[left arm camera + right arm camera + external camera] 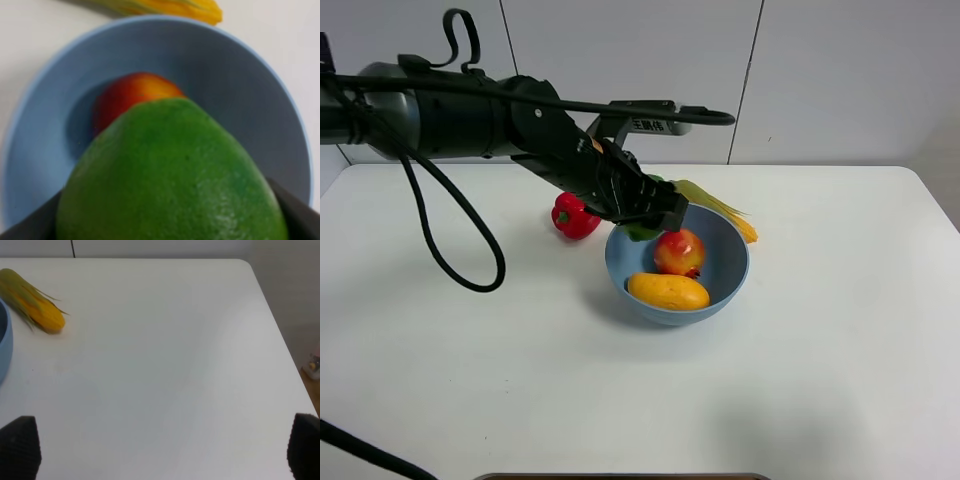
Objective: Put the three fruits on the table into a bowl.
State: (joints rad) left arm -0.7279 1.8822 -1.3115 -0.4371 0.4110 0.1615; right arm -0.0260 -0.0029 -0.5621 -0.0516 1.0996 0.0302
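Note:
My left gripper (655, 215) is shut on the glossy green lime (641, 233) and holds it over the back left rim of the light-blue bowl (728, 262). The red apple (679, 251) and the yellow-orange mango (667, 291) lie inside the bowl. In the left wrist view the lime (172, 175) fills the foreground between the dark fingers (22, 227), with the apple (132, 95) and the bowl's wall (240, 90) beyond it. My right gripper (162, 450) is open and empty above the bare white table (165, 355).
A red bell pepper (574, 217) lies left of the bowl, under my left arm. A green-husked corn cob (725, 212) lies just behind the bowl; it also shows in the right wrist view (35, 307). The table's right edge (270, 325) is near my right gripper.

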